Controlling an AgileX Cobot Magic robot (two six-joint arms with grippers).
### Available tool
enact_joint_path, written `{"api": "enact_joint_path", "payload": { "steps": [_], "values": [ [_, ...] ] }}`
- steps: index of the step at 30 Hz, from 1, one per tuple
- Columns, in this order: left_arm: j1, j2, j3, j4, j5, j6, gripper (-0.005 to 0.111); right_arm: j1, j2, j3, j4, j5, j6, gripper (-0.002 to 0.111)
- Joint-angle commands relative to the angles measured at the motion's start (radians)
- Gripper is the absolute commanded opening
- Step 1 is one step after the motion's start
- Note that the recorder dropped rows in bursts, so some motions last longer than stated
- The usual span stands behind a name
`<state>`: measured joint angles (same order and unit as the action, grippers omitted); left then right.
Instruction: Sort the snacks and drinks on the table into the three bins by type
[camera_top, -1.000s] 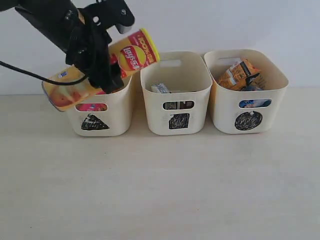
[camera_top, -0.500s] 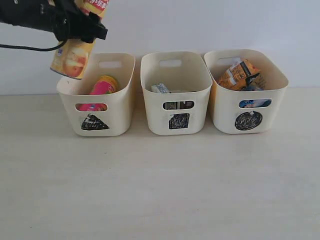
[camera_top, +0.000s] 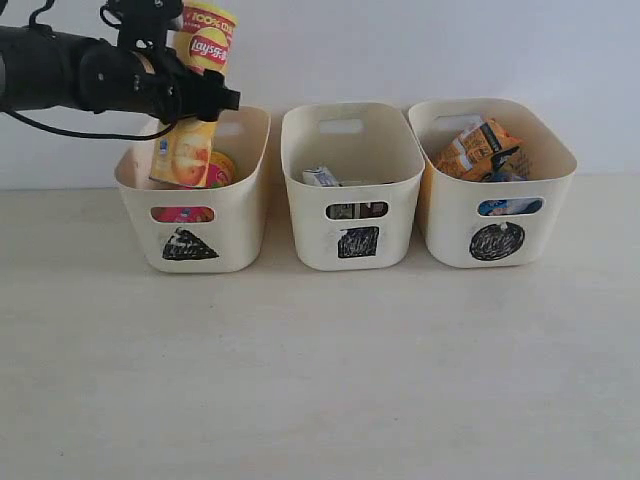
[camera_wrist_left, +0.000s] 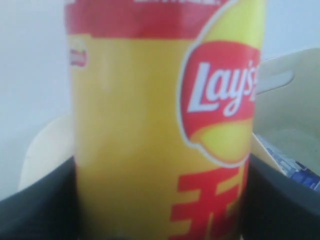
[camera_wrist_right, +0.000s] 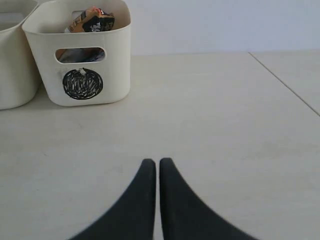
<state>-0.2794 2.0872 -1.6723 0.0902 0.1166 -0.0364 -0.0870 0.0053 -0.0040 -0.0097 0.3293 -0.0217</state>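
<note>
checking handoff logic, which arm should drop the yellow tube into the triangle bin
Left. The left gripper holds the yellow tube, lower end inside the triangle bin. The right gripper is shut, empty, facing the circle bin.

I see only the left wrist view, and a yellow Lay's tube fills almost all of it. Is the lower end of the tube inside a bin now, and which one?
Observer: Yes. The exterior view shows the yellow tube nearly upright, with its lower end below the rim of the triangle bin. The left gripper grips it higher up.
Operator: Is something else in that bin?
Observer: A pink tube is in it, right beside the yellow one's lower end.
Operator: And the right gripper?
Observer: Its own wrist view shows the right gripper shut and holding nothing, over the table, apart from the circle bin.
</note>
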Motion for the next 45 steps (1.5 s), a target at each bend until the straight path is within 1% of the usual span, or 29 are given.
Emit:
{"api": "enact_joint_path", "payload": {
  "steps": [1, 3, 5, 7, 10, 13, 16, 18, 23, 26, 28, 29, 30, 32, 34, 35, 38, 39, 45],
  "values": [
    [0.0, 0.031, -0.034, -0.003, 0.011, -0.054, 0.005, -0.003, -0.005, 0.004, -0.001, -0.004, 0.001, 0.0],
    [0.0, 0.043, -0.047, -0.003, 0.039, -0.054, 0.01, -0.003, -0.005, 0.004, -0.001, -0.004, 0.001, 0.0],
    [0.0, 0.052, -0.056, -0.003, 0.064, -0.054, 0.021, -0.003, -0.005, 0.004, -0.001, -0.004, 0.001, 0.0],
    [0.0, 0.053, -0.061, -0.003, 0.087, -0.054, 0.037, -0.003, -0.005, 0.004, -0.001, -0.004, 0.001, 0.0],
    [0.0, 0.053, -0.061, -0.003, 0.099, -0.054, 0.058, -0.003, -0.005, 0.004, -0.001, -0.004, 0.001, 0.0],
    [0.0, 0.053, -0.061, -0.009, 0.106, -0.054, 0.074, -0.003, -0.005, 0.004, -0.001, -0.004, 0.001, 0.0],
    [0.0, 0.053, -0.062, -0.039, 0.117, -0.054, 0.083, -0.003, -0.005, 0.004, -0.001, -0.004, 0.001, 0.0],
    [0.0, 0.053, -0.062, -0.047, 0.127, -0.054, 0.086, -0.003, -0.005, 0.004, -0.001, -0.004, 0.001, 0.0],
    [0.0, 0.037, -0.062, -0.049, 0.146, -0.047, 0.087, -0.003, -0.005, 0.004, -0.001, -0.004, 0.001, 0.0],
    [0.0, -0.011, -0.062, -0.049, 0.185, -0.027, 0.086, -0.003, -0.005, 0.004, -0.001, -0.004, 0.001, 0.0],
    [0.0, -0.038, -0.062, -0.046, 0.221, 0.017, 0.082, -0.003, -0.005, 0.004, -0.001, -0.004, 0.001, 0.0],
    [0.0, -0.066, -0.062, -0.046, 0.277, 0.083, 0.068, -0.003, -0.005, 0.004, -0.001, -0.004, 0.001, 0.0],
    [0.0, -0.078, -0.062, -0.046, 0.301, 0.102, 0.06, -0.003, -0.005, 0.004, -0.001, -0.004, 0.001, 0.0],
    [0.003, -0.106, -0.062, -0.046, 0.359, 0.122, 0.038, -0.003, -0.005, 0.004, -0.001, -0.011, 0.001, 0.0],
    [0.003, -0.143, -0.062, -0.04, 0.446, 0.122, 0.006, -0.003, -0.005, 0.004, -0.001, -0.006, 0.001, 0.0],
    [0.003, -0.164, -0.062, -0.011, 0.507, 0.125, 0.004, -0.003, -0.005, 0.004, -0.001, -0.006, 0.001, 0.0],
    [0.003, -0.205, -0.057, 0.065, 0.64, 0.09, 0.004, -0.003, -0.005, 0.004, -0.001, -0.006, 0.001, 0.0],
    [0.003, -0.238, -0.035, 0.097, 0.67, 0.069, 0.004, -0.003, -0.005, 0.004, -0.001, -0.006, 0.001, 0.0],
    [0.003, -0.364, 0.107, 0.106, 0.677, 0.036, 0.004, -0.003, -0.005, 0.004, -0.001, -0.006, 0.001, 0.0]
  ]
}}
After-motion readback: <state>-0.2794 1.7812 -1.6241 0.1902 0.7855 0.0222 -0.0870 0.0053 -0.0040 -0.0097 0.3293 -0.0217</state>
